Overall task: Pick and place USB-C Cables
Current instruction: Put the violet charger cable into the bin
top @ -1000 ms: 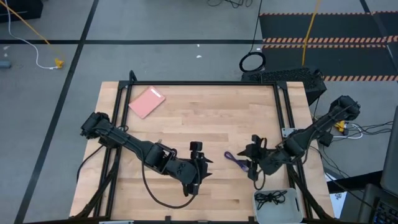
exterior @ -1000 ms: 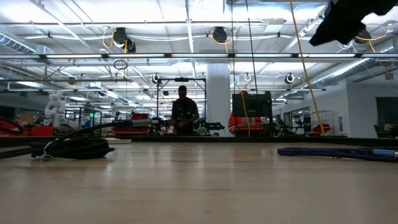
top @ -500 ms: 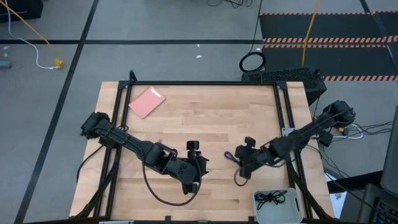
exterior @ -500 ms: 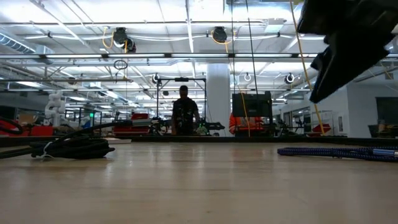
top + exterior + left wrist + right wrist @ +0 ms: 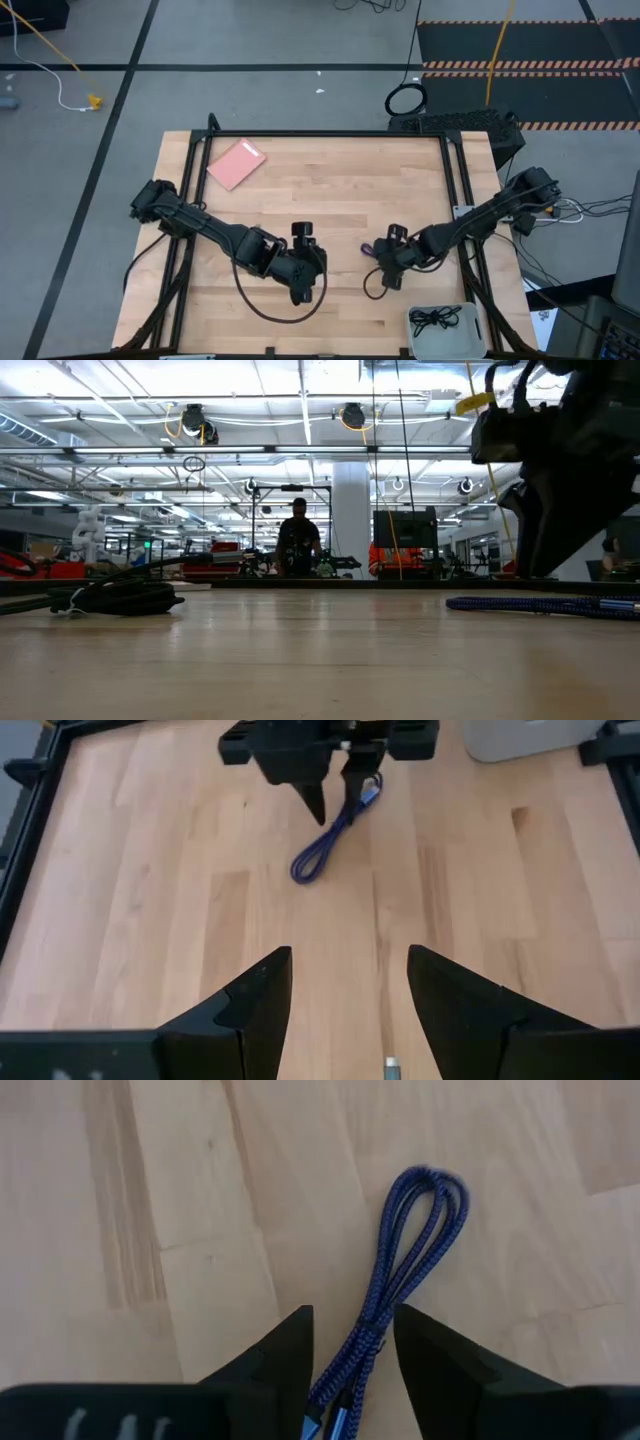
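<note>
On the wooden table (image 5: 330, 190), toward its right-hand front, the purple-blue cable (image 5: 400, 1280) was seen lying flat as a narrow folded bundle, doubled into a long loop. In the left wrist view its long axis ran on a slant, the rounded loop end (image 5: 305, 870) pointing back toward the left arm and the plug end lying under the right gripper (image 5: 335, 795). In the right wrist view the same bundle was seen passing between the right gripper's two dark fingers (image 5: 285, 1350), which stood apart on either side of it without being pressed against it; the looped end pointed away from the wrist. The right gripper was thus set down over the cable's plug end with its jaws open. The left gripper (image 5: 345, 1000) was held well above bare wood near the table's middle front, facing the cable, its jaws parted and nothing held between them. A black cable (image 5: 437, 319) was seen lying in the white bin (image 5: 478, 330) at the table's front right corner. Another dark bundle (image 5: 120, 598) was seen at the left in the low view. A pink pad (image 5: 236, 164) lay near the far left corner.
</note>
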Action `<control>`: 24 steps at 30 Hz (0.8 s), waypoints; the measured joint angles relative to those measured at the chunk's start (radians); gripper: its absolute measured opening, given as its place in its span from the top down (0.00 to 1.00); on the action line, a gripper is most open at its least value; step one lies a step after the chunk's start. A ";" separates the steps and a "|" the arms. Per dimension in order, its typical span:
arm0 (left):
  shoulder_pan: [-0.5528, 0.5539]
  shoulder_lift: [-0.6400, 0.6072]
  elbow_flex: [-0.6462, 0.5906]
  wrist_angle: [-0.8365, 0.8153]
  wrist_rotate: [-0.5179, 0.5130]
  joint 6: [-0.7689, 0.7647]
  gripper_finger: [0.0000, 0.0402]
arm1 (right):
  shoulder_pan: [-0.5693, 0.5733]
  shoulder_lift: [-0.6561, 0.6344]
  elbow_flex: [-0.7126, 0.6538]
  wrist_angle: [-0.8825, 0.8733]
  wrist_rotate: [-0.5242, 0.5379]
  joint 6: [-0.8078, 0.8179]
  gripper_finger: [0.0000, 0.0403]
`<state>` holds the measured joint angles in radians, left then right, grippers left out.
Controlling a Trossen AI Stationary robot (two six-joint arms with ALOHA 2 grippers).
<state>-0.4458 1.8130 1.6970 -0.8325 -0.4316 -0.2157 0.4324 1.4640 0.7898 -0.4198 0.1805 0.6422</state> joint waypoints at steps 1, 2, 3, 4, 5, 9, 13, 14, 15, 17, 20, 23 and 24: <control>0.000 0.000 0.000 -0.003 0.000 0.001 0.50 | 0.000 0.005 0.000 -0.002 -0.001 0.000 0.64; 0.002 0.000 0.000 -0.003 0.000 0.006 0.50 | 0.000 0.009 0.000 -0.002 -0.001 0.000 0.62; 0.004 0.000 0.000 -0.001 0.000 0.013 0.50 | 0.000 0.013 0.000 -0.002 -0.001 0.000 0.60; 0.007 0.000 0.000 -0.001 0.001 0.019 0.50 | 0.001 0.016 0.000 -0.003 -0.001 0.000 0.58; 0.013 0.000 0.000 -0.001 0.001 0.022 0.50 | 0.001 0.019 0.000 -0.003 -0.002 0.003 0.56; 0.038 0.000 0.000 -0.001 0.000 0.019 0.50 | 0.002 0.020 0.000 -0.012 -0.005 0.028 0.50; 0.049 0.000 0.000 0.000 0.000 0.001 0.50 | 0.019 0.020 0.000 -0.020 0.003 0.028 0.48; 0.049 0.000 0.000 0.000 0.001 -0.001 0.50 | 0.025 0.020 0.000 -0.021 0.004 0.027 0.48; 0.049 0.000 0.000 0.000 0.000 -0.001 0.50 | 0.030 0.020 -0.001 -0.020 0.005 0.027 0.48; 0.049 0.000 0.000 0.006 0.001 0.001 0.50 | 0.039 0.020 -0.008 -0.017 0.005 0.027 0.48; 0.049 0.000 0.000 0.022 0.001 0.010 0.50 | 0.047 0.020 -0.027 -0.018 0.006 0.027 0.49; 0.051 0.000 0.000 0.033 0.001 0.034 0.50 | 0.047 0.020 -0.047 -0.018 0.006 0.027 0.51; 0.053 0.000 0.000 0.037 0.002 0.038 0.50 | 0.047 0.020 -0.054 -0.018 0.006 0.027 0.52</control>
<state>-0.3927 1.8130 1.6970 -0.7957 -0.4298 -0.1775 0.4795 1.4837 0.7361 -0.4377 0.1864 0.6694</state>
